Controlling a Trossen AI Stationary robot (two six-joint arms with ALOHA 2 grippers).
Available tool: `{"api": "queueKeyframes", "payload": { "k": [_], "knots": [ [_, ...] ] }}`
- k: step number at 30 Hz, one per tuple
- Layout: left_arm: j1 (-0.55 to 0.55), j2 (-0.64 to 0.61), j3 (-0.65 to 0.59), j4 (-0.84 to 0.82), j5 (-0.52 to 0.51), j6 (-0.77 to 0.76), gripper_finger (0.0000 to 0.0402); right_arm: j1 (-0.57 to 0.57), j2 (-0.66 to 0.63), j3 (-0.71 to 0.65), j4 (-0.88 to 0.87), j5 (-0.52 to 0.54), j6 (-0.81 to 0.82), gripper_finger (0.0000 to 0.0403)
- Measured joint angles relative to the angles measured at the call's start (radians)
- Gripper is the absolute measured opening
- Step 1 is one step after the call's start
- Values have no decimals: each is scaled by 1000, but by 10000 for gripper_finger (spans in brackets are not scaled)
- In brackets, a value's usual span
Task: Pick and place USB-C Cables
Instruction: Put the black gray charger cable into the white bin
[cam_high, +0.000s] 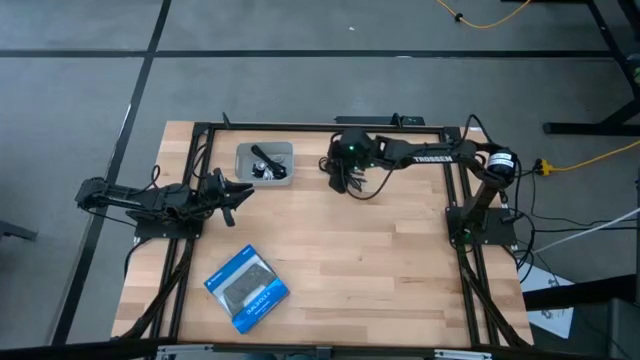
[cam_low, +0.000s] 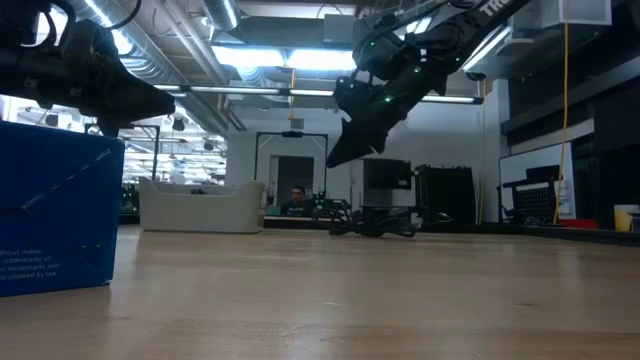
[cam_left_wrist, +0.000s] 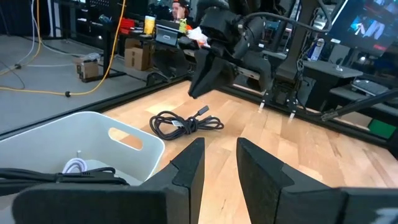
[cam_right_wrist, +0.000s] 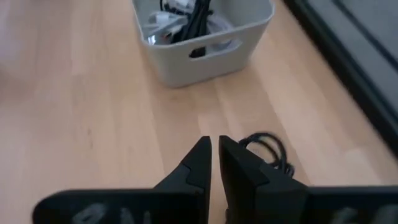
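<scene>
Left gripper (cam_high: 243, 190) hangs well above the wood at the left side of the table, its two fingers (cam_left_wrist: 188, 169) parted with a clear gap and nothing between them. Right beside it, a touch farther toward the back edge, sits the grey bin (cam_high: 264, 164), and inside are cables already dropped in: a whitish one (cam_left_wrist: 76, 166) shows over the rim in the left wrist view, and dark and pale ones (cam_right_wrist: 186, 15) lie tangled together in the right wrist view (I can't count them apart). Nearer the front edge from this gripper lies the blue-and-black flat box (cam_high: 247, 288), well apart from everything.

Moving right, ahead of the left gripper and past the bin, the loose black coil (cam_left_wrist: 185, 123) lies flat on the table, one plug end sticking out. Over it hangs the right gripper (cam_high: 345, 176), raised off the wood, as the low view shows (cam_low: 340, 155). Its fingers (cam_right_wrist: 199, 163) are slightly apart, empty, and the coil (cam_right_wrist: 268, 149) shows on the wood just beyond and to one side of the tips, not touching them. The bin stands farther out in front of that gripper.

Off the table, behind the right arm, a long yellow cable (cam_high: 590, 155) trails across the floor.
</scene>
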Motion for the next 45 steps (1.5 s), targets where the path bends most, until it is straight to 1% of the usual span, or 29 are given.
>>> {"api": "queueKeyframes", "payload": {
  "k": [4, 11, 14, 21, 25, 28, 32, 36, 42, 45],
  "knots": [
    [0, 0, 0, 0, 0, 4, 86, 0, 0, 0, 65, 2, -40, 37],
    [0, 0, 0, 0, 0, 4, 86, 0, 0, 1, 113, 2, -42, 37],
    [0, 0, 0, 0, 0, 4, 86, 0, 0, 1, 90, 2, -2, 37],
    [0, 0, 0, 0, 0, 4, 86, 0, 0, 0, -68, 3, 171, 37],
    [0, 0, 0, 0, 0, 4, 86, 0, 9, -1, -115, 4, 187, 37],
    [0, 0, 0, 0, -1, 4, 86, 0, 8, -1, -107, 4, 191, 37],
    [0, 0, 0, 0, 0, 4, 86, 1, 8, -8, -122, 55, 171, 37],
    [0, 0, 0, 0, -1, 4, 86, 15, 28, -11, -159, 75, 152, 37],
    [0, 0, 0, 0, -1, 4, 86, 35, 33, -9, -134, 164, 97, 37],
    [0, 0, 0, 0, -1, 4, 86, 35, 33, -9, -111, 173, 87, 46]
  ]
}}
